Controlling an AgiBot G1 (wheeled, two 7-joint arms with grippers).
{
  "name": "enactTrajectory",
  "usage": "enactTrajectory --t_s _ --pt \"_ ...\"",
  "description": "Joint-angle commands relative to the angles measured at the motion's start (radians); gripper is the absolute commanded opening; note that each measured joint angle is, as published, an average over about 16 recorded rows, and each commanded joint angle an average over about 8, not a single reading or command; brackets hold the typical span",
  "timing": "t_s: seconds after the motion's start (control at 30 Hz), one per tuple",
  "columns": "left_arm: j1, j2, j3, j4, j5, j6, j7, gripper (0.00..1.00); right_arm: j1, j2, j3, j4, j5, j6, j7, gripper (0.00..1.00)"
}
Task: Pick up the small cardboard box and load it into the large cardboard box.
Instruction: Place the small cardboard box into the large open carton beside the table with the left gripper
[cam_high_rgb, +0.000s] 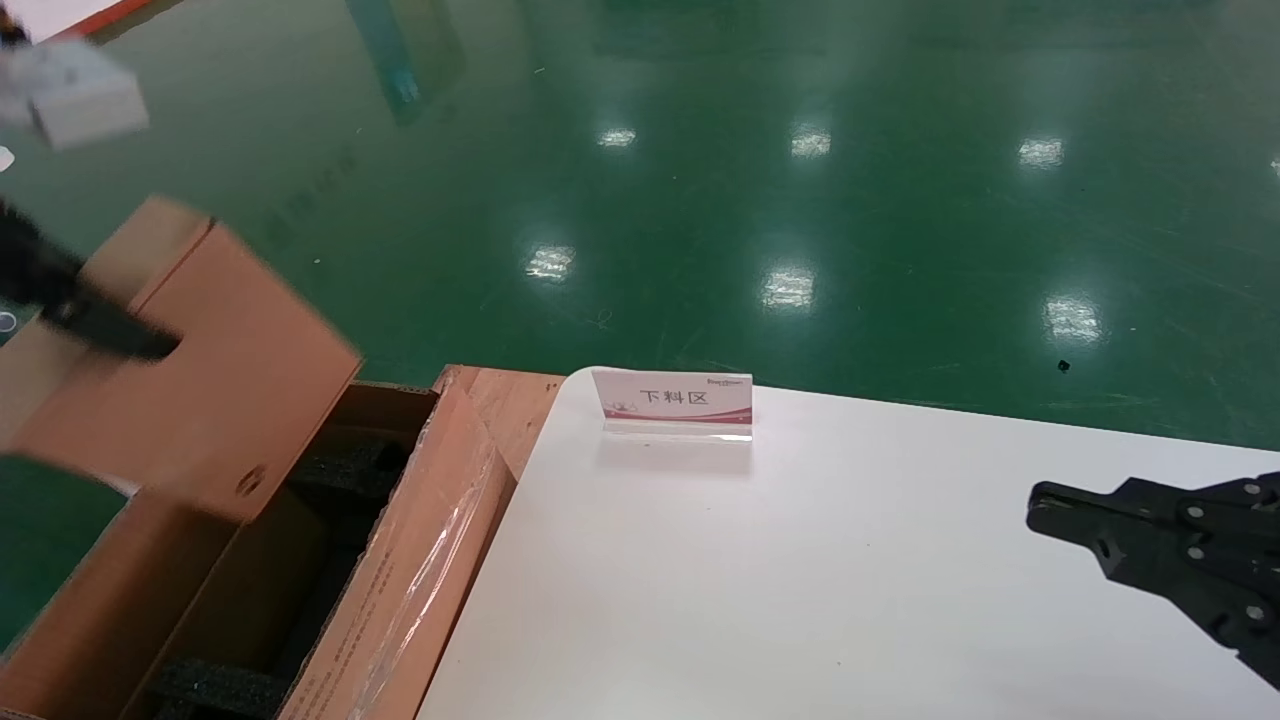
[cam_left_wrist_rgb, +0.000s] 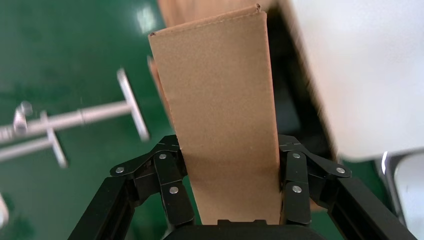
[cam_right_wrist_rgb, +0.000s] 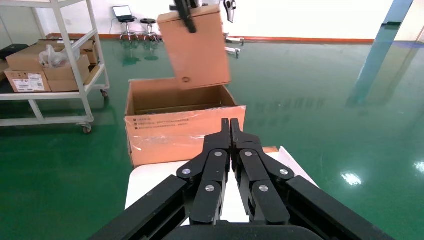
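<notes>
Small cardboard box (cam_left_wrist_rgb: 222, 115) in left hand (cam_left_wrist_rgb: 230, 180)

You've got the small cardboard box (cam_high_rgb: 200, 380), plain tan and flat, tilted in the air above the open large cardboard box (cam_high_rgb: 420, 560), clear of it. That big brown carton stands beside the table, flaps open, taped printed flap toward the table, black foam inside.

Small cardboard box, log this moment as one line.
left hand shut on small cardboard box | above large cardboard box | right hand shut over table
</notes>
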Motion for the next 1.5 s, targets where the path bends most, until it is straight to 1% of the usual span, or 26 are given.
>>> enactTrajectory --t_s 0.03,0.13,0.23,0.53,0.6,0.87,1.17,1.5 --pt "-0.017 0.006 0.074 -0.001 -0.02 0.005 -0.002 0.0 0.0 0.0 0.0 0.0 0.0 0.0 0.0 1.0" --pt "-0.019 -0.008 0.126 0.006 -0.041 -0.001 0.007 0.0 0.0 0.0 0.0 0.0 0.0 0.0 0.0 1.0" --pt "-0.016 -0.031 0.16 0.006 -0.046 -0.006 0.013 0.0 0.0 0.0 0.0 0.0 0.0 0.0 0.0 1.0" --pt "-0.001 -0.112 0.208 -0.024 -0.02 -0.02 0.009 0.0 0.0 0.0 -0.001 0.0 0.001 0.0 0.0 1.0" --pt "0.01 -0.127 0.211 -0.029 -0.008 -0.029 0.008 0.0 0.0 0.0 -0.001 0.0 0.001 0.0 -0.001 1.0" --pt "0.114 -0.169 0.187 -0.004 0.04 -0.091 0.017 0.0 0.0 0.001 -0.002 0.0 0.001 0.001 -0.001 1.0" --pt "0.171 -0.218 0.176 -0.01 0.062 -0.132 0.017 0.0 0.0 0.001 -0.002 0.0 0.001 0.001 -0.001 1.0" --pt "0.214 -0.235 0.185 -0.005 0.097 -0.168 0.008 0.0 0.001 0.001 -0.003 0.0 0.002 0.001 -0.001 1.0"
